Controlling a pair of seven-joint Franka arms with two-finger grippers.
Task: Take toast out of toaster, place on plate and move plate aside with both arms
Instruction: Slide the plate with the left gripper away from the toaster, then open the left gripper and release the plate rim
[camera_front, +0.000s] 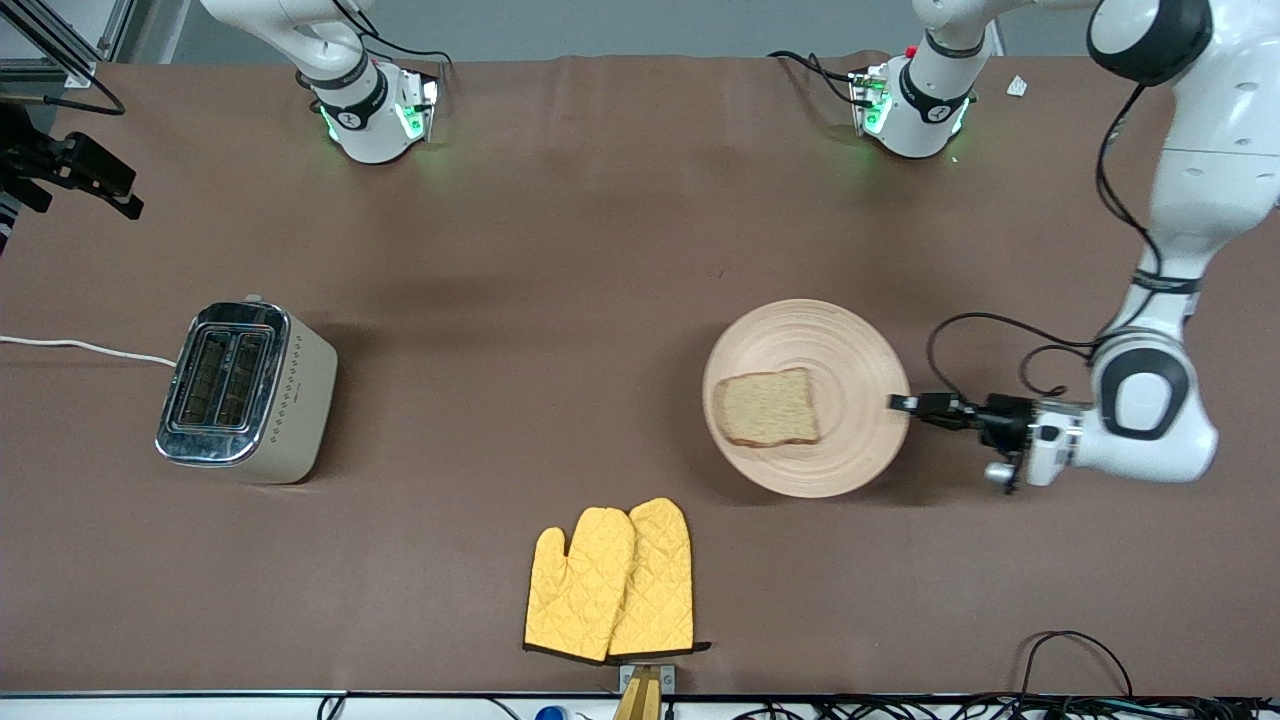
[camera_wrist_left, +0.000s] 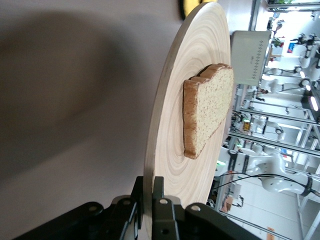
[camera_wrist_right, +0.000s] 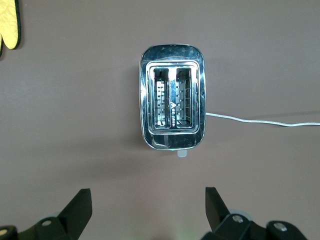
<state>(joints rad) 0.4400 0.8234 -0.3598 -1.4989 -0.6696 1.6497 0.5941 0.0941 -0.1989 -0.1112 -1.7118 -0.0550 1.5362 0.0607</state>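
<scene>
The toast lies flat on the round pale plate, a little toward the right arm's end of its middle. The plate is held up above the brown table. My left gripper is shut on the plate's rim at the edge toward the left arm's end. In the left wrist view the two fingers clamp the rim, with the plate and the toast past them. My right gripper is open and empty, high over the toaster. It is at the edge of the front view.
The silver and beige toaster stands toward the right arm's end, both slots empty, with its white cord running off the table's edge. Two yellow oven mitts lie near the table's front edge, nearer to the camera than the plate.
</scene>
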